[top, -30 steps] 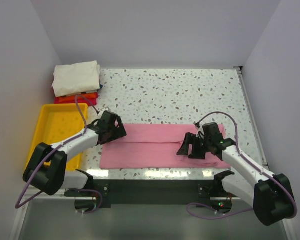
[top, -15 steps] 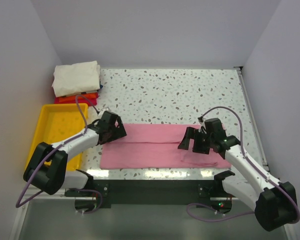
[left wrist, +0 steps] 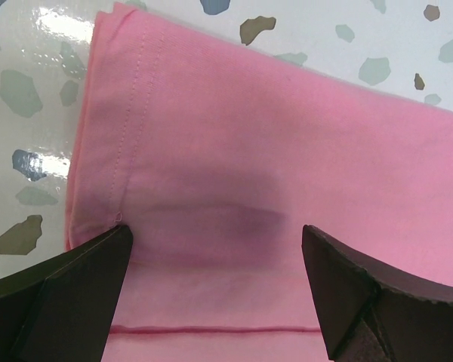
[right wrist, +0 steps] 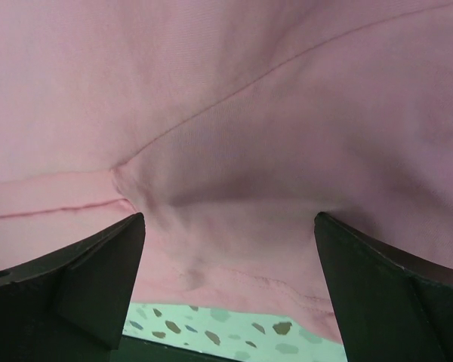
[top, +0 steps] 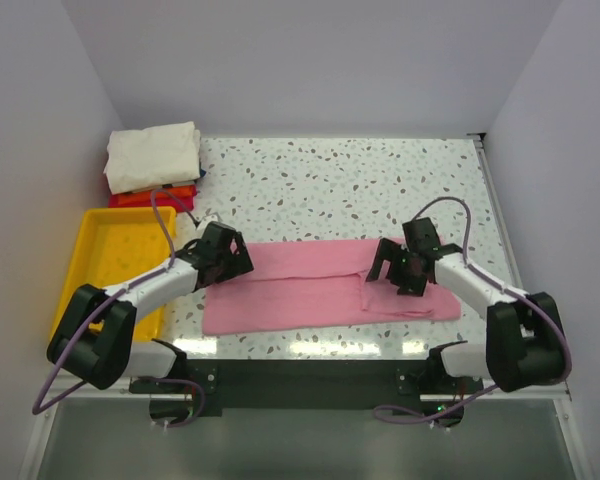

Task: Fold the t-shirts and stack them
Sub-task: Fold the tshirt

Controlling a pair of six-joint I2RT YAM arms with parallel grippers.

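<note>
Yellow tray (top: 110, 260) at left, only its yellow floor showing; my left arm (top: 150, 285) crosses its near right corner. Just past its far edge, a cream-white shirt (top: 152, 155) sits on orange and red ones (top: 155, 197). Pink t-shirt (top: 310, 285), folded into a long strip, runs left-right close to the near edge of the table (top: 340, 190). My left gripper (top: 225, 262) is over its left end, fingers spread wide, gripping nothing; stitched hem there, speckled top just beyond. My right gripper (top: 395, 270) is over the right part by a fold seam, fingers released too. Speckled top shows from strip to far wall.
</note>
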